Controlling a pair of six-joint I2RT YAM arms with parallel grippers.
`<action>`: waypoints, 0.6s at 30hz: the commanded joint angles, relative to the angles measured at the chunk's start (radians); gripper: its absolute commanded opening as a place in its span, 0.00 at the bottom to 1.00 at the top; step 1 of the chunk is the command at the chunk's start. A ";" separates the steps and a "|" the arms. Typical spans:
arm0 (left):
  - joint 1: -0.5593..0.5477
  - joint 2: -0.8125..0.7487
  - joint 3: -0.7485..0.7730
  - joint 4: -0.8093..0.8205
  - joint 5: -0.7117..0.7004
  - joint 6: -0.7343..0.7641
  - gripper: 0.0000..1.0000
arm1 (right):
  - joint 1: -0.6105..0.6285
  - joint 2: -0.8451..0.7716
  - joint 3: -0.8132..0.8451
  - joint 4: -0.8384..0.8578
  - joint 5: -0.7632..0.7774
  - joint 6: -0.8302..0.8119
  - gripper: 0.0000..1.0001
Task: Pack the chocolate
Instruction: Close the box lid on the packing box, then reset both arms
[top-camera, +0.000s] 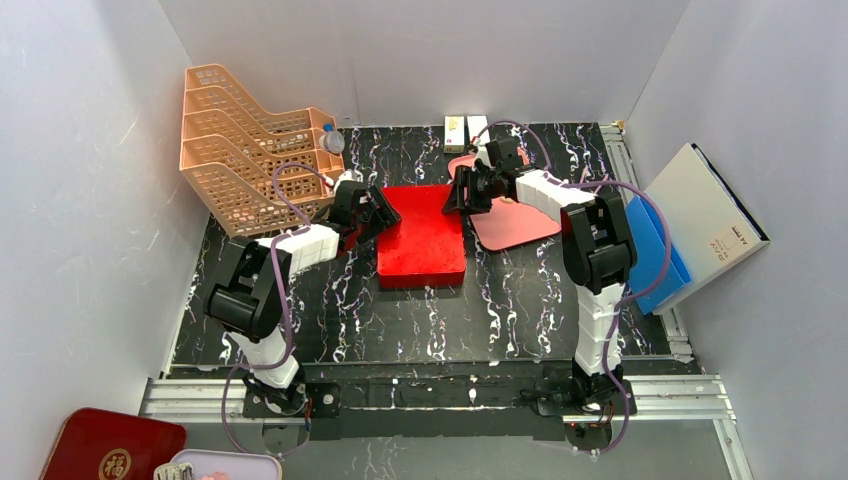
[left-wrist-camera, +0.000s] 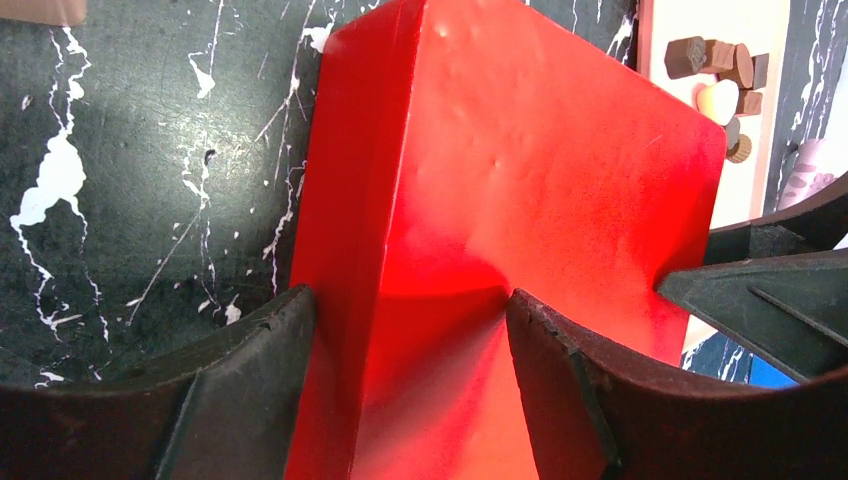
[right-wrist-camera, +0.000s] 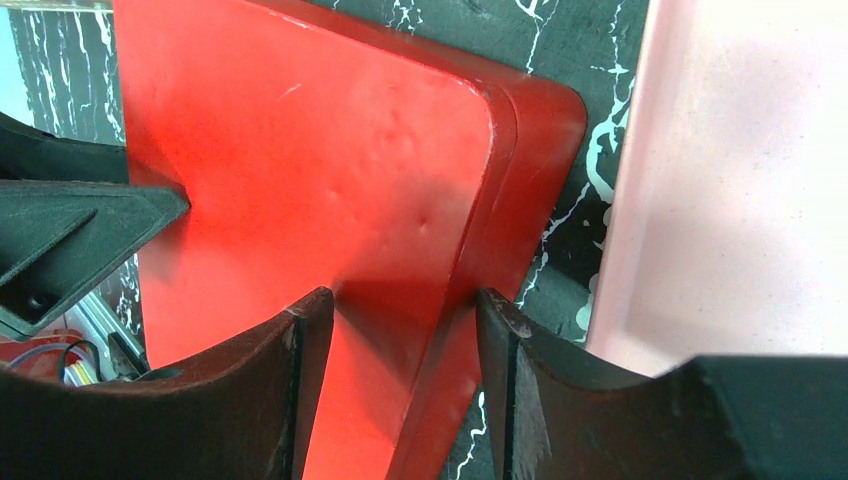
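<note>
- Took the red box (top-camera: 421, 236) as the mark for every place here.
- Saw the left gripper (left-wrist-camera: 410, 300) at the left side of the box, jaws partway apart. Had one finger on the top and one against the outer wall.
- Saw the right gripper (right-wrist-camera: 405, 295) at the far right corner of the box, jaws partway apart too. Sat over the rim in the same way.
- Could not tell a real pinch from a loose fit, on either side.
- Found the chocolate (left-wrist-camera: 725, 85) in a small heap on the pink tray (top-camera: 515, 225), just past the far right corner of the box. Counted mostly brown pieces and one pale one. Saw none in the box.
- Guessed the step in hand: working the red box with both arms, most likely to get it open for the chocolate.
- Judged the task to be near its start.
- Needed a firm squeeze on both sides before any lift, with fingers well down over the rim and not just on the tip of it.
- Needed both arms to go up together and at the same speed, to keep the box flat.
- Needed a slow, straight pull, with no twist and no tug sideways.
- Had to watch the right side most, so close to the pink tray. Feared a bump there, and chocolate rolling off.
</note>
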 joint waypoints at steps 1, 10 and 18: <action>-0.014 -0.047 0.007 -0.048 -0.020 0.027 0.68 | 0.006 0.000 0.054 0.017 -0.013 -0.029 0.63; -0.014 -0.037 0.064 -0.089 -0.044 0.070 0.72 | -0.022 -0.013 0.110 0.023 -0.020 -0.053 0.68; -0.014 -0.039 0.079 -0.104 -0.062 0.071 0.73 | -0.042 -0.017 0.127 0.011 -0.030 -0.071 0.70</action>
